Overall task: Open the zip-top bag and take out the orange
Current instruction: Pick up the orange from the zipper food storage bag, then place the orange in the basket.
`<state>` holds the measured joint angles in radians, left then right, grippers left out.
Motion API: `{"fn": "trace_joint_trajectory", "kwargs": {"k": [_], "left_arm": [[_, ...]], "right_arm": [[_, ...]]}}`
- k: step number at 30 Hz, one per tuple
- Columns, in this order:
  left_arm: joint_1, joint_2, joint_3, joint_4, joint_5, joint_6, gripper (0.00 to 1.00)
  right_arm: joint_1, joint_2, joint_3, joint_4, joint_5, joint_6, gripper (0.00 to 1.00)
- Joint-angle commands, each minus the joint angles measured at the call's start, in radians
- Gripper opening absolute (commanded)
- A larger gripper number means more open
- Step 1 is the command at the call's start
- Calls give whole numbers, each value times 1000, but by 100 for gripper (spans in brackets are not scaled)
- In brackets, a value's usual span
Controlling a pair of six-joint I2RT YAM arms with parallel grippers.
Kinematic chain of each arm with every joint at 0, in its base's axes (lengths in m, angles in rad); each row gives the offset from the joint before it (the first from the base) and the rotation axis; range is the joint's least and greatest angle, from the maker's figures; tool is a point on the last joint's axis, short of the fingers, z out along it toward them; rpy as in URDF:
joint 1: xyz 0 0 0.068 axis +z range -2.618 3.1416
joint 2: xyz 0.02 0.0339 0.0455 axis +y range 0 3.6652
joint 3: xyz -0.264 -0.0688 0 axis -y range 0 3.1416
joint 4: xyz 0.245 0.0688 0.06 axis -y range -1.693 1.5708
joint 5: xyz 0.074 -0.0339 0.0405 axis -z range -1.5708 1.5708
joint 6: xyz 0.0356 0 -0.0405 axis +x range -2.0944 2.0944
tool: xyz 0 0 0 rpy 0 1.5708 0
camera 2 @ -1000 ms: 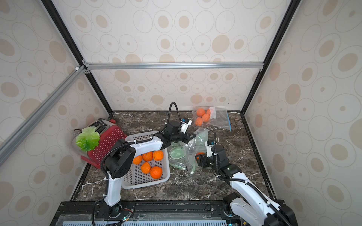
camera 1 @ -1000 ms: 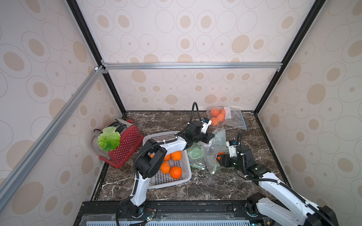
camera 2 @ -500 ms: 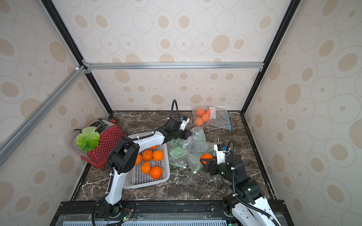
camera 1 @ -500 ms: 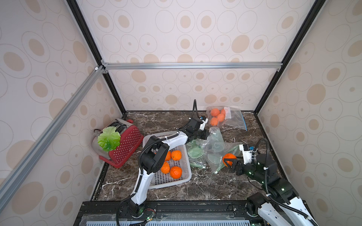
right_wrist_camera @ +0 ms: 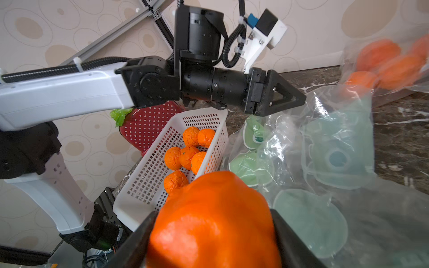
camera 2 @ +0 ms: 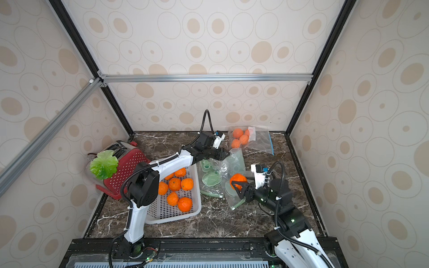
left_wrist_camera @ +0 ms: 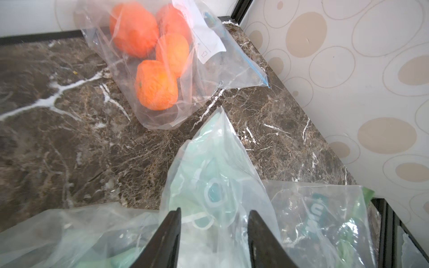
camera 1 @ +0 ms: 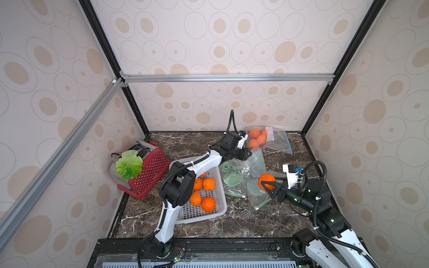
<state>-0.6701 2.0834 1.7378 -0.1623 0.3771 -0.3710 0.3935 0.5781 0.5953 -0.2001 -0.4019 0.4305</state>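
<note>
Both top views: the right pincer (camera 1: 268,184) pinches the orange (camera 1: 266,178) and has drawn it out of the bag (camera 1: 255,162), which lies slack on the desk (camera 1: 255,222). Left wrist view: the left pincer (left_wrist_camera: 213,212), clamped on the bag a second ago, now stands spread, film loose between its jaws. Right wrist view: the orange fills the right pincer's grip, free of plastic; extraction appears complete, leaving only a set-down, probably in the basket (right_wrist_camera: 139,199).
</note>
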Motion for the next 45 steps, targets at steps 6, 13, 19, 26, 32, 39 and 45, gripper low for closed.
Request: {"fn": "trace_joint_trajectory", "kwargs": {"k": [6, 13, 19, 26, 32, 39, 45], "left_arm": [[17, -421, -149, -25, -231, 84, 59], [54, -785, -432, -31, -552, 98, 68], [90, -1028, -596, -62, -738, 78, 76], [90, -1163, -662, -65, -848, 72, 78], [90, -1163, -665, -61, -852, 78, 78], [90, -1141, -655, -65, -828, 85, 79], [90, -1082, -628, -80, -778, 84, 79]], "right_arm": [[224, 444, 99, 377, 73, -2, 54], [433, 918, 332, 502, 106, -55, 53], [536, 1226, 561, 532, 73, -64, 53], [623, 1412, 681, 578, 36, -54, 59], [672, 1442, 742, 497, 34, -116, 75], [673, 1362, 671, 478, 57, -201, 88], [620, 1200, 536, 420, 187, -232, 88]]}}
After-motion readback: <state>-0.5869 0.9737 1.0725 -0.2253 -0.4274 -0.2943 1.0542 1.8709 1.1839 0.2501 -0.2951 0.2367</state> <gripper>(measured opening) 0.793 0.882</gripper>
